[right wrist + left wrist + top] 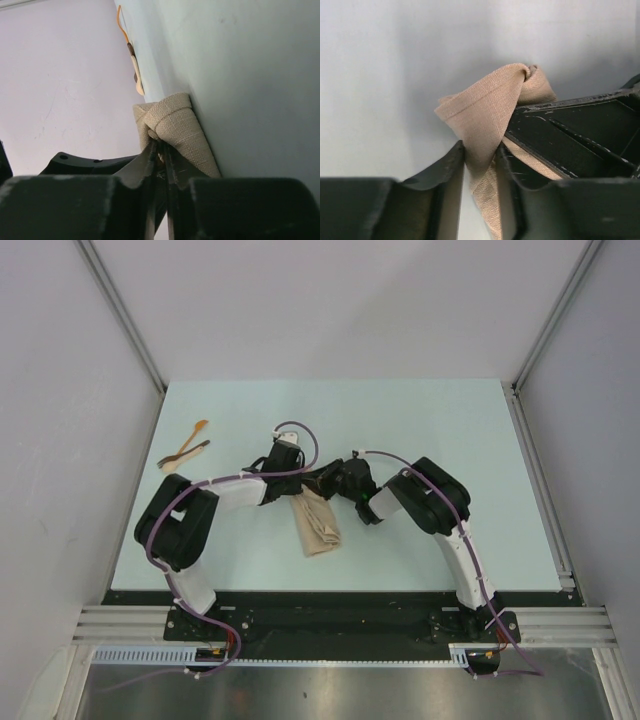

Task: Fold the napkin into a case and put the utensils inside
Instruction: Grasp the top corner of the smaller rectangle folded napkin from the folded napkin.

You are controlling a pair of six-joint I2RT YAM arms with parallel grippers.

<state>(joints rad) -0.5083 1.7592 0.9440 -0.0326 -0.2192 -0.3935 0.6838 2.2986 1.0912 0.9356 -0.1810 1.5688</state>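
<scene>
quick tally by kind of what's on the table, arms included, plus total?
Napkin, beige cloth, bunched: 1
Utensils: 2 (wooden spoon, darker brown piece)
Robot arms: 2 (left arm, right arm)
Total: 5

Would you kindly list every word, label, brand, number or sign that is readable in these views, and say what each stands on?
None: no text can be read in any view.
The napkin, the wooden utensils and the table are plain, with no print.
If the left arm or the right arm bears any marking, it is too small to read.
</scene>
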